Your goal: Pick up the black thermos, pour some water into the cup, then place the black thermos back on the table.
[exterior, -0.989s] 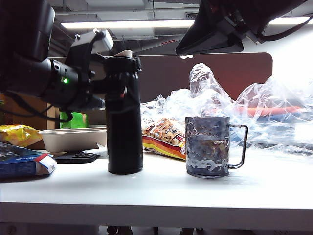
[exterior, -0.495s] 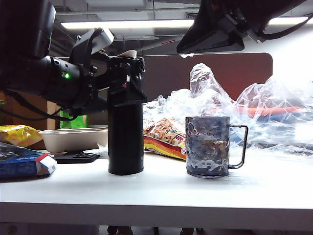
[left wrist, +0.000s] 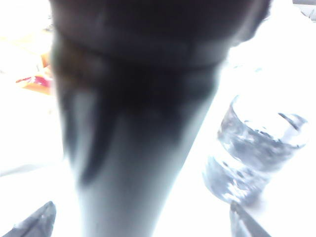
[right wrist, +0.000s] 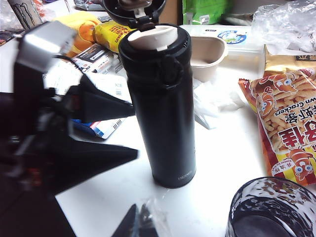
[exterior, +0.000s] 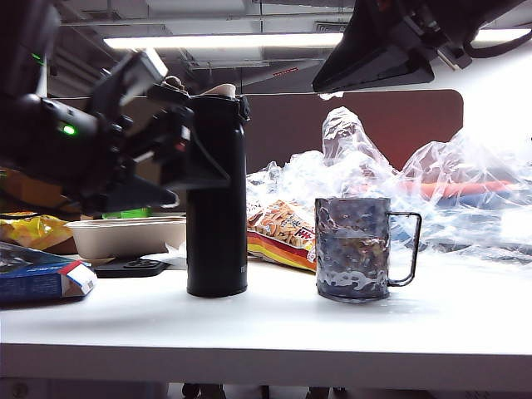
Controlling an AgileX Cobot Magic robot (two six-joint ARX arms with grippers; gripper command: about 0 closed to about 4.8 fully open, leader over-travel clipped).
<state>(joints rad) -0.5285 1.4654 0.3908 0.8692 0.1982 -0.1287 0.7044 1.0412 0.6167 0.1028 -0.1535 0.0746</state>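
Retreating leftward, the wide-open left gripper (exterior: 195,158) has released the black thermos (exterior: 216,195), upright on the tabletop (exterior: 274,320); right gripper (right wrist: 136,219) closed near the cup (exterior: 353,248); task essentially complete.

My broad white worktop (exterior: 332,320) carries a tall matte-black cylindrical thermos (exterior: 216,199), standing upright with its flip lid hinged open. To its right, apart from it, stands a dark dimpled mug (exterior: 353,248) with a thin wire handle. Behind and between them lies a colourful cracker packet (exterior: 278,234). Further left sit a wide beige tray-bowl (exterior: 125,235) and a blue carton (exterior: 37,278). Crumpled clear plastic wrap (exterior: 432,195) is heaped along the back.
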